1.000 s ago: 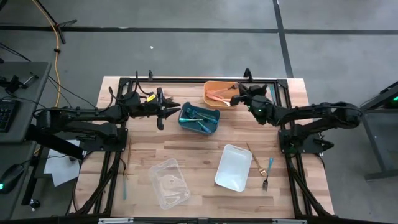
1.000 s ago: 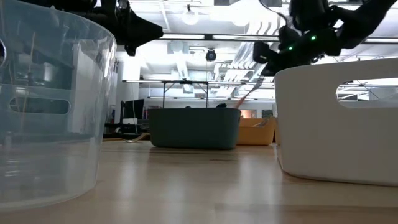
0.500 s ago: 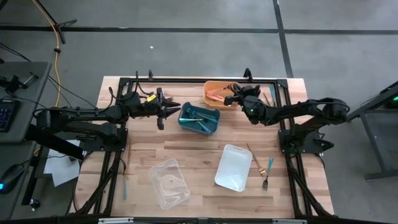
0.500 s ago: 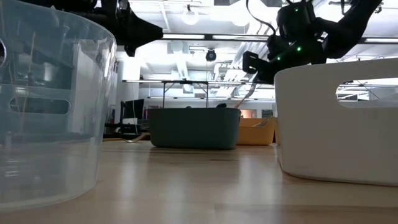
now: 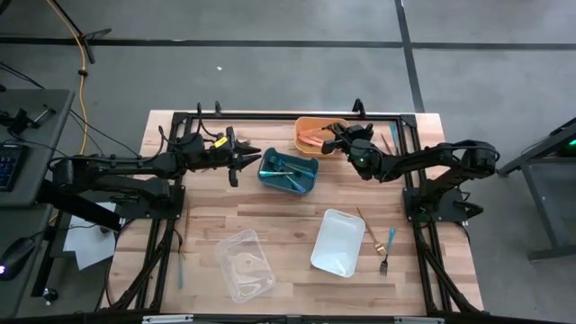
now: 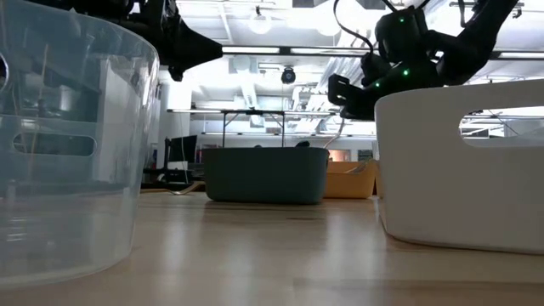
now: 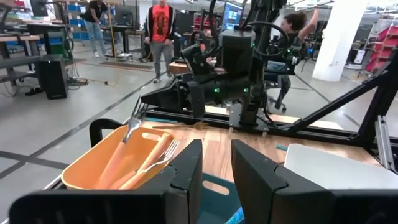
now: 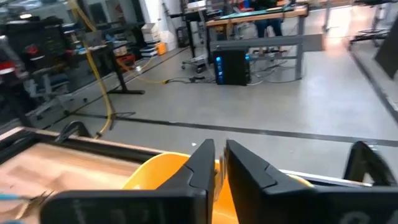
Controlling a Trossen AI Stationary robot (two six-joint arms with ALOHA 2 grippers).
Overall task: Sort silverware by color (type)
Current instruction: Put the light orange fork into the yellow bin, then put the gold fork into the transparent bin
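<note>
Hanging from the right claw (image 7: 144,104) over the orange bin (image 5: 316,137) is a salmon-handled fork (image 7: 132,124), handle down, seen most clearly in the left wrist view; the fingers are pinched narrowly on its tines. More salmon pieces (image 7: 138,165) already lie inside that bin. Just beside the orange bin, toward the left arm, the teal bin (image 5: 288,171) holds teal-handled pieces (image 5: 286,167). Well away from the orange bin, toward the front of the counter (image 5: 288,211), a gold knife (image 5: 367,229) and a teal fork (image 5: 388,250) lie loose next to the white bin (image 5: 337,241); a clear bin (image 5: 245,265) sits farther along.

The left claw (image 5: 249,160) waits beside the teal bin, fingers parted a little and holding nothing.

The main risk, as I judge it, is the release: the fork dangles near the bin's far rim, so letting go there could bounce it off the edge onto the counter or floor. A fork pinched at its tines may also swing or slip early.
</note>
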